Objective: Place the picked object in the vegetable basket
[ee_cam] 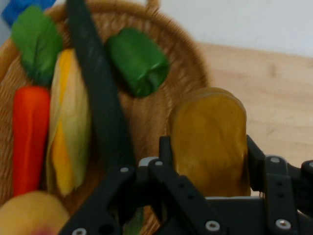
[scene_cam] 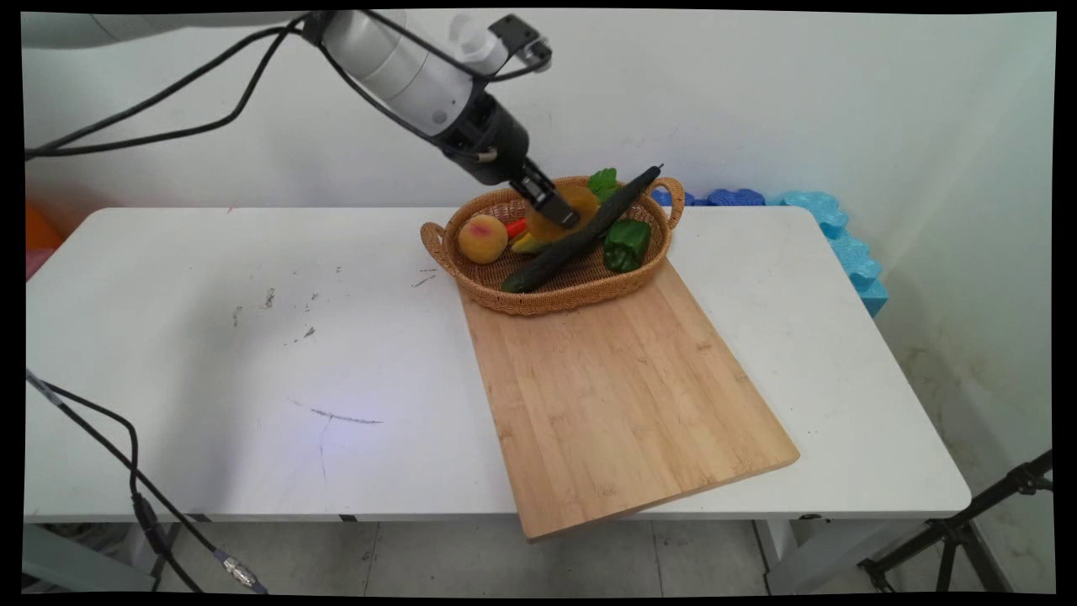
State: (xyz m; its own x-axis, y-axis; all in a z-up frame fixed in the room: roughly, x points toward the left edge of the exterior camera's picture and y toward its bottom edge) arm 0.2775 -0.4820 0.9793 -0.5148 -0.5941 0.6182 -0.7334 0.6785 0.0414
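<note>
I see the woven wicker basket crowded: the long dark green cucumber slants across it, just beside my pincer. The pale wooden cutting board lies bare, the white bench open leftward.

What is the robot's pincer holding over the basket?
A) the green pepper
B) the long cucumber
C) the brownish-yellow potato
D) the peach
C: in the hand view the pincer is shut on the potato, with a finger on each side, while the cucumber, pepper and peach lie in the basket.
</note>
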